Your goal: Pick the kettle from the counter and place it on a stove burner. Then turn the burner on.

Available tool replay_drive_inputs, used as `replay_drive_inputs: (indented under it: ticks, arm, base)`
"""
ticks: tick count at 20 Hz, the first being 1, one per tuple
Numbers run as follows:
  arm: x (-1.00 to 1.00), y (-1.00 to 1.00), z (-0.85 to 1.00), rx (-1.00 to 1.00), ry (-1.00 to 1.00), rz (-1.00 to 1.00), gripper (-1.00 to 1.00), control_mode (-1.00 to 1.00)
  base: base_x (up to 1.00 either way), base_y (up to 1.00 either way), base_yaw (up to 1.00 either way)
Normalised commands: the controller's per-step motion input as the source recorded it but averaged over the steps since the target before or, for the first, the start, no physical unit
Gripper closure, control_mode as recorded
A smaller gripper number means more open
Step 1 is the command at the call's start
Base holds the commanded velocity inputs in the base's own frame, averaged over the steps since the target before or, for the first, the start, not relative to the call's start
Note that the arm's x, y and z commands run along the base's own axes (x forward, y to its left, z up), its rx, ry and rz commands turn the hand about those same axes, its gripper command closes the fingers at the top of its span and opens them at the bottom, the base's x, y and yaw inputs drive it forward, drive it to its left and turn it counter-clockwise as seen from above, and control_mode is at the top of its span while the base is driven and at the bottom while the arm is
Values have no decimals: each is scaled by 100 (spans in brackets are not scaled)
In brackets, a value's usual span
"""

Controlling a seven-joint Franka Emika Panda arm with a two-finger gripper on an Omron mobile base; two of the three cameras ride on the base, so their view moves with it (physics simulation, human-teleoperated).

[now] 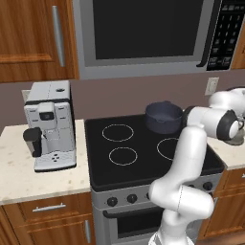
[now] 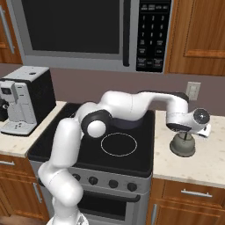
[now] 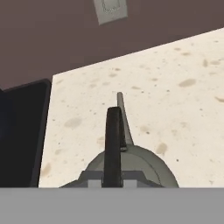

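The tool (image 2: 186,134) is pinching the arched handle of the kettle (image 2: 183,146), which sits on the table (image 2: 206,162) at three o'clock from the cooktop (image 2: 132,162), so lifting, placing on a stove burner (image 2: 119,144) and switching on all remain.

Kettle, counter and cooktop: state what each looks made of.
Kettle: dull grey-olive metal by its look, smooth domed body, thin dark handle. Counter: pale beige stone, probably polished, going by the brown speckles. Cooktop: black glass, flat and glossy, with thin white rings drawn on it.
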Motion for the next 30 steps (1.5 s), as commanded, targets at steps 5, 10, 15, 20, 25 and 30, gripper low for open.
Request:
replay_drive_inputs:
  ticks: [5,10,15,20,25,30]
  arm:
    - [-31,0,37,8,-45,0,100,-100]
    - [-67,22,42,6,-36,0,100,-100]
    - [-80,79,56,0,-14,2,100,-100]
    - [-59,100,59,0,-1,6,100,-100]
    - [-42,100,52,-2,3,7,100,-100]
    - [-14,100,39,-16,22,1,100,-100]
  base:
    - [0,0,0]
    - [0,0,0]
    - [0,0,0]
    - [0,0,0]
    - [0,0,0]
    - [0,0,0]
